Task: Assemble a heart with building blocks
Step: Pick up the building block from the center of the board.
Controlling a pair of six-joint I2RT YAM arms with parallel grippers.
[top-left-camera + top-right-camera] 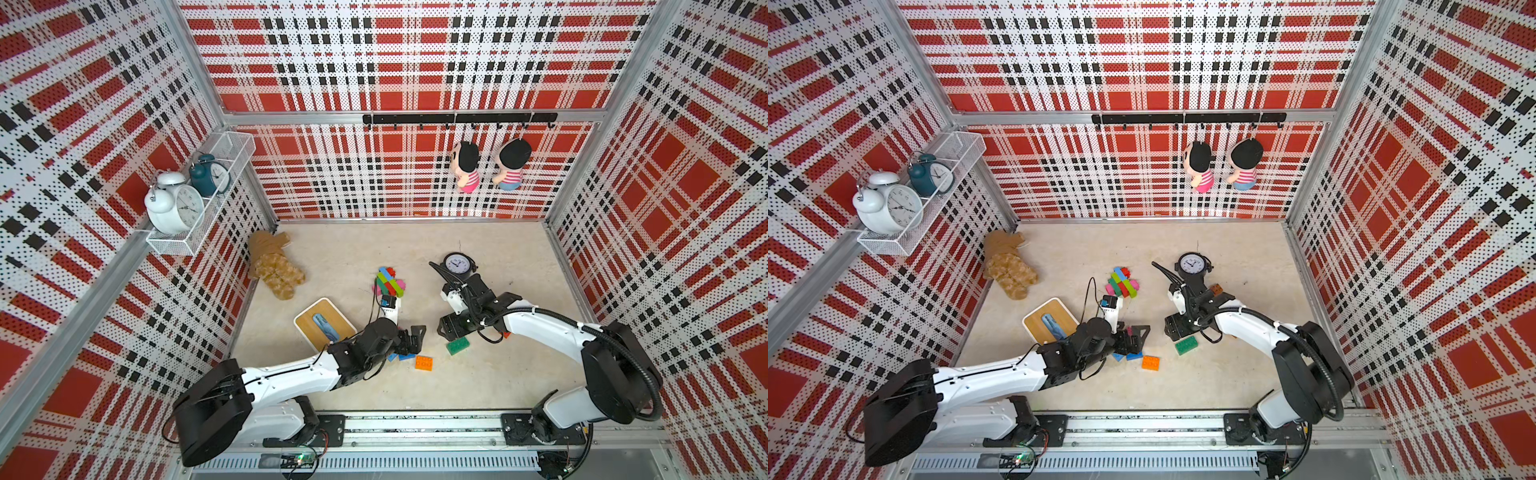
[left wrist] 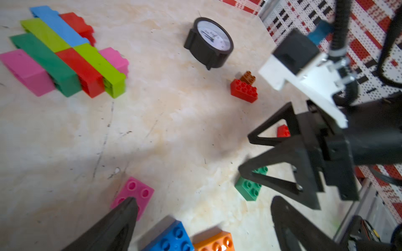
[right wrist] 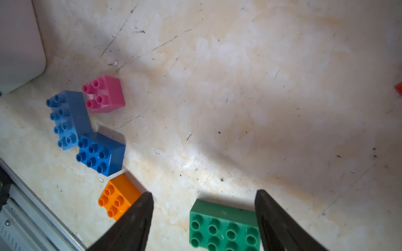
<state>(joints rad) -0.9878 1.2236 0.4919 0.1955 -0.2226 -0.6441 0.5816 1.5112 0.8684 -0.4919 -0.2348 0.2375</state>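
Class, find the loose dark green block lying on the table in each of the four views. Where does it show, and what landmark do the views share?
Top view: green block right of the orange block.
Top view: likewise, right of the orange block.
Left wrist: partly behind the right gripper, at.
Right wrist: between that gripper's open jaws.
Shared landmark: the orange block.

glossy plastic green brick point(image 3: 224, 226); matt scuffed tabletop point(image 3: 239, 87); wood-topped tray point(image 1: 307, 327); plush bear point(image 1: 276, 270).
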